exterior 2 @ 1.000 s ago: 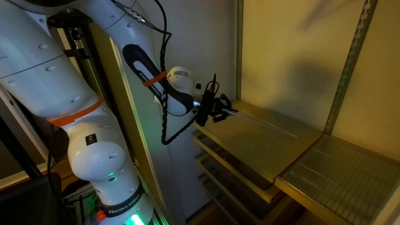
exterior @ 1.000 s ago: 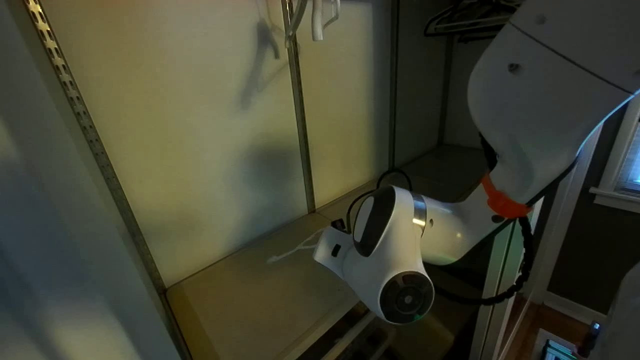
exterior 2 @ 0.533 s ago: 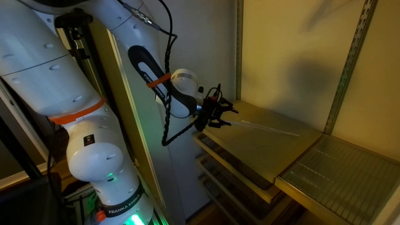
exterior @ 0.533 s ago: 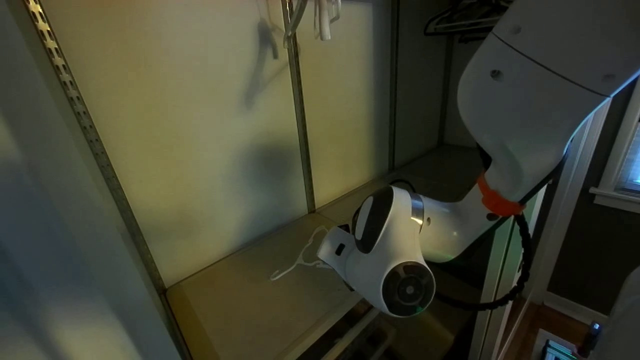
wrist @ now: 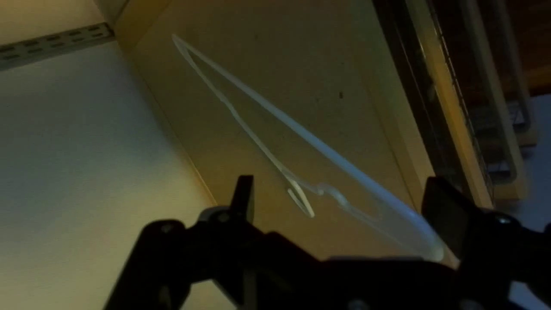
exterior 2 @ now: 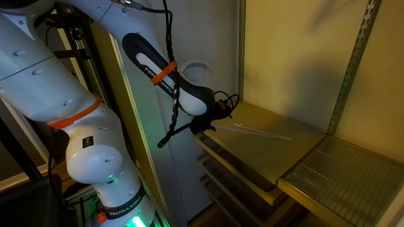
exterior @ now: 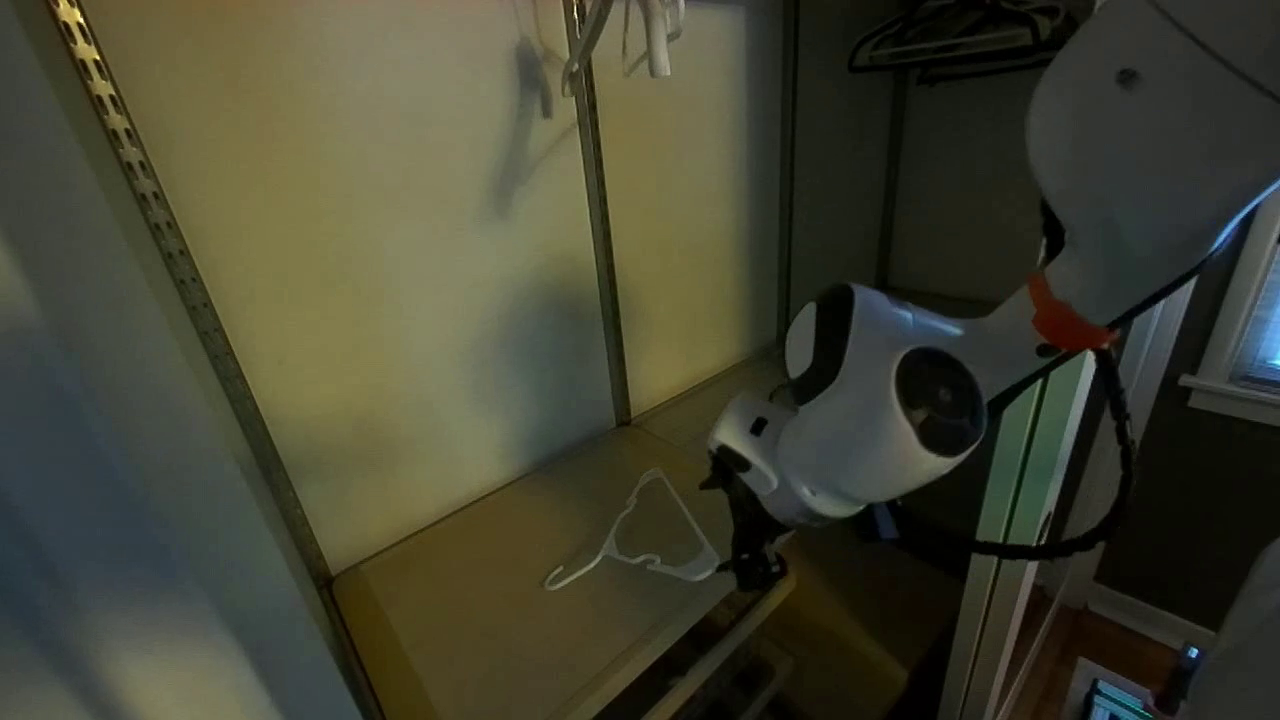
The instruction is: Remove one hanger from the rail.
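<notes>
Gripper (wrist: 340, 189) tilted downward, jaws apart; hanger (wrist: 320, 147) contact hard to tell.

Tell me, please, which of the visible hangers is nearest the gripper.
The white hanger seen against the tan shelf, one end right by the open gripper; the other white hangers and the dark hangers are higher up, away from it.

In an exterior view, the top edge cuts off white hangers (exterior: 656, 38) and dark hangers (exterior: 955, 58). The wrist view's bottom edge crops the blurred gripper (wrist: 341, 191); whether it touches the lying hanger (wrist: 323, 148) is unclear.
</notes>
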`<act>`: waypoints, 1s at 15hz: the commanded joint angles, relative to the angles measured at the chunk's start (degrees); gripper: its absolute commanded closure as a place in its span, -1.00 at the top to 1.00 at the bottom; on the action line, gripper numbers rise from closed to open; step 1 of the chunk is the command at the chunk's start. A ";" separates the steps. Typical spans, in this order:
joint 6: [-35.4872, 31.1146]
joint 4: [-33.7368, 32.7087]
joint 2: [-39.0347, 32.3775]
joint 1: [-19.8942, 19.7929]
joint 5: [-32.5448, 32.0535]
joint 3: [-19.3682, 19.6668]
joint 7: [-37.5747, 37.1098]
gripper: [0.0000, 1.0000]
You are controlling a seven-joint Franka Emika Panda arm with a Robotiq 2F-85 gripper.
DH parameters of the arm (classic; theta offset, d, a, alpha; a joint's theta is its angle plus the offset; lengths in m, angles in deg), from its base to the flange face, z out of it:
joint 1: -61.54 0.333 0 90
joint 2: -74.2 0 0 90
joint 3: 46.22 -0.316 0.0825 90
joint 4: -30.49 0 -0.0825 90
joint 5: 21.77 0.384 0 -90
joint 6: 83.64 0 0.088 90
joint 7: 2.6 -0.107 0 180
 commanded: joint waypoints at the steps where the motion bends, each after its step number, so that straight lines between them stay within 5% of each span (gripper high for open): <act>1: -6.98 2.40 8.82 0.46 -2.70 11.73 -3.92 1.00; 6: -7.01 1.70 11.73 -2.18 -0.40 22.50 -3.11 1.00; 8: -11.49 0.23 8.90 -8.92 3.00 19.39 -4.42 1.00; 10: -20.12 -2.25 6.68 -18.76 4.72 12.11 -7.03 1.00; 15: -43.85 -10.22 8.98 -40.88 -3.58 -4.79 -27.63 1.00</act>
